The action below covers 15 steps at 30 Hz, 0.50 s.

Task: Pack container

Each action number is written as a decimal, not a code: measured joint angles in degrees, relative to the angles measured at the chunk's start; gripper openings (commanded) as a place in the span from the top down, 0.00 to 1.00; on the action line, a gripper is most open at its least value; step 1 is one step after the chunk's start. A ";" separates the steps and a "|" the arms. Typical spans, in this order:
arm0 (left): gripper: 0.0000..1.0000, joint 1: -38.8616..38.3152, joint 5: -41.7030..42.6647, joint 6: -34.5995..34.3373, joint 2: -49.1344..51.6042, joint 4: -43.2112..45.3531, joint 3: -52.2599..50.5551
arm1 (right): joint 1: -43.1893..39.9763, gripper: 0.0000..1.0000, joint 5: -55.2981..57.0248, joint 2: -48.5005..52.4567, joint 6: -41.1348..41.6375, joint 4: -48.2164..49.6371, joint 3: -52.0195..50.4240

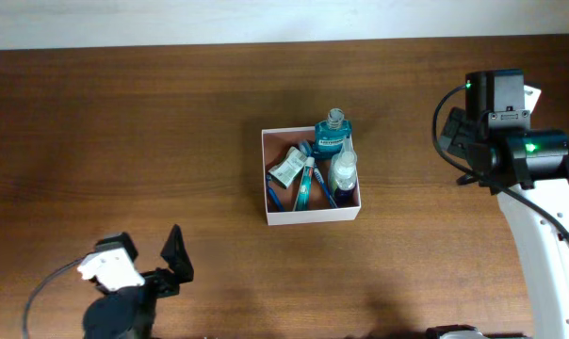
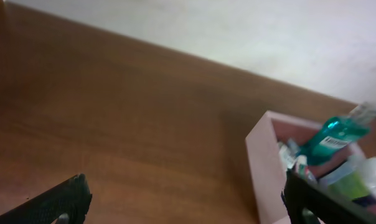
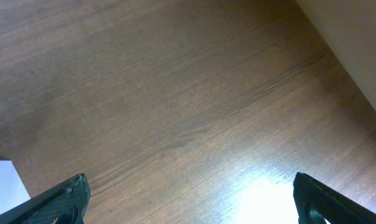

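The container [image 1: 313, 217] is a square shallow box with white walls at the table's middle. It holds a teal mouthwash bottle [image 1: 332, 135], a clear bottle [image 1: 343, 171], a toothpaste tube [image 1: 306, 185], a small green-white packet [image 1: 286, 169] and a blue toothbrush. In the left wrist view the container [image 2: 263, 168] shows at the right with the teal bottle [image 2: 333, 134] inside. My left gripper [image 1: 148, 254] [image 2: 188, 202] is open and empty, near the front left, well away from the box. My right gripper [image 1: 463, 132] [image 3: 191, 202] is open and empty over bare table to the right of the box.
The brown wooden table [image 1: 124, 122] ends at a pale wall along the far edge [image 1: 266, 24]. A white corner [image 3: 2, 179] shows at the lower left of the right wrist view. A bright glare patch [image 3: 269, 193] lies on the wood.
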 measured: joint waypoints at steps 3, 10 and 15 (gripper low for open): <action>0.01 0.00 -0.76 -0.26 0.00 3.17 -2.67 | 0.00 0.01 0.00 0.00 -0.02 -0.02 0.00; 0.01 0.00 -5.42 -0.70 0.00 6.21 -3.39 | 0.00 0.01 0.00 0.00 0.00 0.00 0.00; 0.01 0.00 -6.32 -0.90 0.00 4.13 -3.39 | 0.00 0.01 0.00 0.00 -0.02 -0.02 0.00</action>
